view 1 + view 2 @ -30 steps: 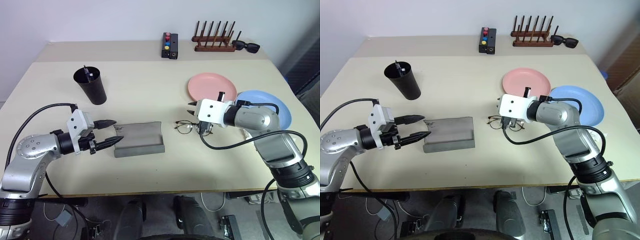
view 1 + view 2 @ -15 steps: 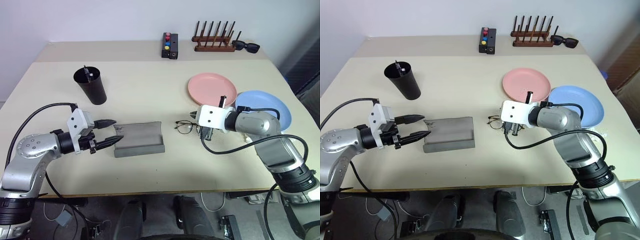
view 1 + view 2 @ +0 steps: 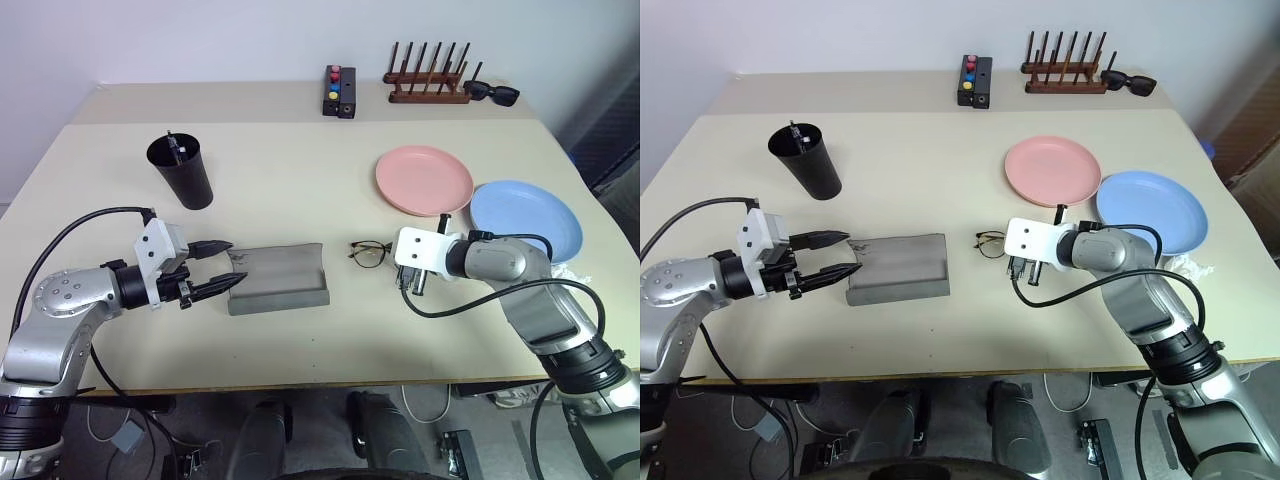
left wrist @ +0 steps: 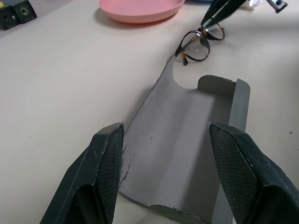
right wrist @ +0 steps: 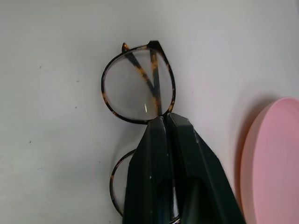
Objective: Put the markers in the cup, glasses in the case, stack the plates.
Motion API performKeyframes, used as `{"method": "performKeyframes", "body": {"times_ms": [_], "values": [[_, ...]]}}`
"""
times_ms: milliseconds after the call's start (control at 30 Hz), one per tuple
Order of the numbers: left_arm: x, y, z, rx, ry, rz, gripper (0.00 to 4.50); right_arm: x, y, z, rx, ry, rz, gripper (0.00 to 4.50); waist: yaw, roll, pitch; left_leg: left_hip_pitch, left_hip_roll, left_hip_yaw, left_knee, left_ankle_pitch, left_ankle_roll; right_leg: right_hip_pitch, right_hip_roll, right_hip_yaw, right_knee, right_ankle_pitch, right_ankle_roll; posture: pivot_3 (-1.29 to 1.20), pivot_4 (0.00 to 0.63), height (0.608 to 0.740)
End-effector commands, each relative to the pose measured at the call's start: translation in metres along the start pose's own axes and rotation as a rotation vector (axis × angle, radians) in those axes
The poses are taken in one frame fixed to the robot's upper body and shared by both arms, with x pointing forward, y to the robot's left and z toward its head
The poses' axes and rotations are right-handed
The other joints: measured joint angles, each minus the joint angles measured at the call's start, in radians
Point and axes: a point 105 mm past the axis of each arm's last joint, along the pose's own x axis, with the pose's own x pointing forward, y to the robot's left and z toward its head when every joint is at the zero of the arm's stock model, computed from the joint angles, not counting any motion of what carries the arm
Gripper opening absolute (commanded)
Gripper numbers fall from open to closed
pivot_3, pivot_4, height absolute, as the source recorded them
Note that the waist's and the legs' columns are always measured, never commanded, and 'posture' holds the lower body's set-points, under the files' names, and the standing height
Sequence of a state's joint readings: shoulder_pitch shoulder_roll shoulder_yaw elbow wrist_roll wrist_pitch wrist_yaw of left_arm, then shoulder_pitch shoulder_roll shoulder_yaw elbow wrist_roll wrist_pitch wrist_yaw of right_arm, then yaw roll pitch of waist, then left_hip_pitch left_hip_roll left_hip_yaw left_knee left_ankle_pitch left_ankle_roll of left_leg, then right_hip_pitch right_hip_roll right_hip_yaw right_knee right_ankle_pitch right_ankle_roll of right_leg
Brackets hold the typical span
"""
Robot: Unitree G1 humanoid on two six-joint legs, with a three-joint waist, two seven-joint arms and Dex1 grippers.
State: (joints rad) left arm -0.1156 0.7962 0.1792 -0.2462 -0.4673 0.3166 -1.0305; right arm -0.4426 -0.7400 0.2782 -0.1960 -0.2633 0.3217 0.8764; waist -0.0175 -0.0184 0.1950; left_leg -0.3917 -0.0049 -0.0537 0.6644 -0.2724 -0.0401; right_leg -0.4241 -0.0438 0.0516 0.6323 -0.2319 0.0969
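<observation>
On the worktop (image 3: pixel 300 170) the grey case (image 3: pixel 278 279) lay open beside the left claw (image 3: pixel 222 266). The glasses (image 3: pixel 370 253) lay next to the right claw (image 3: pixel 410 285). Pink plate (image 3: pixel 424 179) and blue plate (image 3: pixel 526 217) stood apart.

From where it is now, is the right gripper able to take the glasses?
Probably yes: the right gripper sits right over the glasses at the bridge, nothing lies between them, and the table around is bare.

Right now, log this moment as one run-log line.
left gripper: jaws open at case | right gripper: over glasses bridge | markers: in cup | plates: unstacked
</observation>
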Motion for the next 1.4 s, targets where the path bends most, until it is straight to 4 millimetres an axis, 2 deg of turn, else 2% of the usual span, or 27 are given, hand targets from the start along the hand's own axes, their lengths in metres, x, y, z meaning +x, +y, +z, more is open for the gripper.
{"method": "performKeyframes", "body": {"times_ms": [33,833,933,1000,1033,1367,1400], "values": [[-0.001,-0.001,0.010,0.037,-0.031,-0.003,2.93,-0.003,-0.006,-0.001,-0.038,0.008,-0.028,2.12,0.000,0.000,0.000,0.000,0.000,0.000,0.000,0.000,0.000,0.000,0.000,0.000,0.000,0.000,0.000,0.00,0.150,0.735],[-0.005,0.001,0.005,0.038,-0.027,0.003,2.93,0.008,-0.016,-0.001,-0.060,0.019,-0.044,2.12,0.000,0.000,0.000,0.000,0.000,0.000,0.000,0.000,0.000,0.000,0.000,0.000,0.000,0.000,0.000,0.00,0.150,0.735],[-0.007,0.001,0.001,0.037,-0.026,0.005,2.93,0.009,-0.016,-0.001,-0.067,0.018,-0.043,1.26,-0.001,0.000,0.000,0.000,0.000,0.000,0.000,0.000,0.000,0.000,0.000,0.000,0.000,0.000,0.000,0.00,0.150,0.735],[-0.007,0.002,0.000,0.036,-0.026,0.006,2.93,0.009,-0.016,-0.001,-0.069,0.017,-0.042,0.27,0.000,0.000,0.000,0.000,0.000,0.000,0.000,0.000,0.000,0.000,0.000,0.000,0.000,0.000,0.000,0.00,0.150,0.735],[-0.008,0.002,-0.001,0.036,-0.027,0.006,2.93,0.009,-0.016,-0.001,-0.071,0.017,-0.042,0.08,0.000,0.000,0.000,0.000,0.000,0.000,0.000,0.000,0.000,0.000,0.000,0.000,0.000,0.000,0.000,0.00,0.150,0.735],[-0.008,0.004,-0.002,0.043,-0.036,0.021,2.93,0.003,-0.021,0.003,-0.104,0.017,-0.056,0.08,-0.001,0.000,0.000,0.000,0.000,0.000,0.000,0.000,0.000,0.000,0.000,0.000,0.000,0.000,0.000,0.00,0.150,0.735],[-0.010,0.007,-0.002,0.048,-0.033,0.035,2.93,-0.001,-0.025,0.009,-0.119,0.004,-0.056,0.08,-0.001,0.000,0.000,0.000,0.000,0.000,0.000,0.000,0.000,0.000,0.000,0.000,0.000,0.000,0.000,0.00,0.150,0.735]]}}
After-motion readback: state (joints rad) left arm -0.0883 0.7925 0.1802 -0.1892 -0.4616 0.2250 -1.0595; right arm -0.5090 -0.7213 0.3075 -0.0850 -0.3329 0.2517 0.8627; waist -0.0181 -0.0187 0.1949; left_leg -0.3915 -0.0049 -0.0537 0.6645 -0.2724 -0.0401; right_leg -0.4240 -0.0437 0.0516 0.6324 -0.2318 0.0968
